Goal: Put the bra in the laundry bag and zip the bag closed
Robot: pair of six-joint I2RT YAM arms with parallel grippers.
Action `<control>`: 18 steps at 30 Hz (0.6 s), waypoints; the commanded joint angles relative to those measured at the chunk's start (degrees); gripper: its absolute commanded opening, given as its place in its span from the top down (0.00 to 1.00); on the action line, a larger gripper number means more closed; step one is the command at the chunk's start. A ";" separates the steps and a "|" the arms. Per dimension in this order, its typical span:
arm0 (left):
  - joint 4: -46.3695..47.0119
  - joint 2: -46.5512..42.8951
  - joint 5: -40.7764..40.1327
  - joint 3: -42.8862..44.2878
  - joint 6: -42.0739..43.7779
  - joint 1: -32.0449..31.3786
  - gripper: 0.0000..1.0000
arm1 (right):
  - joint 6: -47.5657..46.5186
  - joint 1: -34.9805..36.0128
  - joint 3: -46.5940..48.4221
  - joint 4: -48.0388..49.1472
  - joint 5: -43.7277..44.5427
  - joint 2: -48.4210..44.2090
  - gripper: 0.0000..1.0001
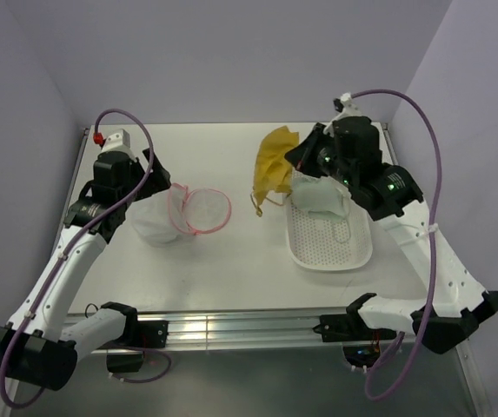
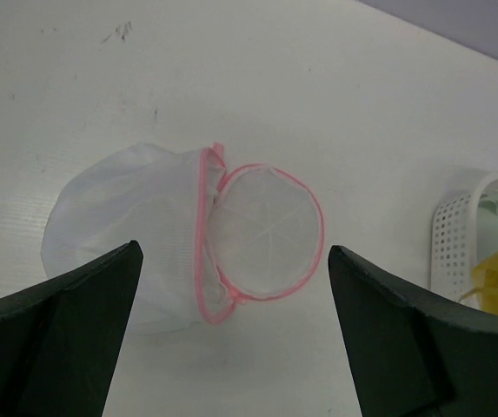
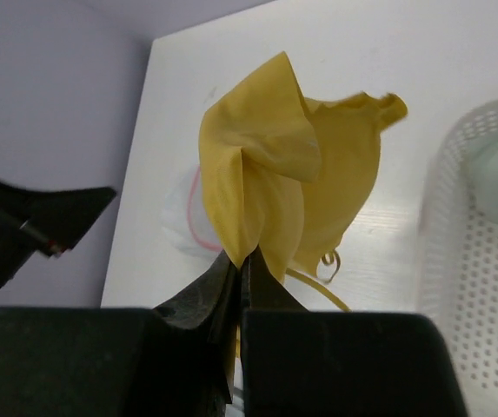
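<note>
My right gripper point(image 1: 299, 159) is shut on the mustard-yellow bra point(image 1: 275, 163) and holds it in the air left of the basket; in the right wrist view the bra point(image 3: 283, 174) hangs from the closed tips point(image 3: 242, 256), straps dangling. The white mesh laundry bag point(image 1: 179, 213) lies on the table at the left, its pink-rimmed lid point(image 1: 207, 210) flipped open to the right. In the left wrist view the bag point(image 2: 136, 234) and its lid point(image 2: 266, 230) lie ahead of my left gripper point(image 2: 235, 261), which is open and empty above the table. My left gripper point(image 1: 149, 178) is at the bag's far left side.
A white perforated plastic basket point(image 1: 331, 248) stands right of centre with a pale mint-white garment point(image 1: 322, 195) in its far end. The basket's edge shows in the left wrist view point(image 2: 457, 230). Lilac walls close in the table at the back and sides.
</note>
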 commanded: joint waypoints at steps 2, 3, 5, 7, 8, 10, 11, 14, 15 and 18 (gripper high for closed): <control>-0.80 2.41 -0.50 1.78 -0.32 0.17 0.05 | 1.65 5.21 1.69 5.85 -2.43 2.23 1.00; -0.53 2.32 -0.50 1.61 -0.23 0.26 0.05 | 2.00 6.26 -0.58 7.25 -4.61 2.58 1.00; -0.27 2.06 -0.59 1.52 -0.23 0.17 0.04 | 3.58 6.71 -3.92 11.38 -9.54 2.67 1.00; -0.44 2.15 -0.85 1.52 -0.23 0.17 0.04 | 5.16 6.62 -9.11 14.02 -10.87 2.85 1.00; -0.53 2.32 -0.94 1.52 -0.32 0.17 0.04 | 5.43 6.62 -10.87 14.29 -10.18 2.85 1.00; -0.62 2.41 -0.94 1.52 -0.23 0.17 0.04 | 6.31 5.75 -16.84 15.60 -8.77 2.50 1.00; -0.53 2.41 -1.02 1.52 -0.23 0.17 0.04 | 6.57 5.14 -19.21 16.22 -8.77 2.32 1.00; -0.53 2.59 -1.03 1.61 -0.15 0.17 0.04 | 6.84 2.76 -27.39 17.81 -7.46 2.67 1.00; -0.53 2.50 -0.94 1.52 -0.15 0.17 0.04 | 6.58 2.41 -30.80 18.07 -6.40 3.28 1.00; -0.53 2.59 -0.94 1.52 -0.15 0.17 0.04 | 5.88 0.92 -36.26 18.95 -2.63 4.69 1.00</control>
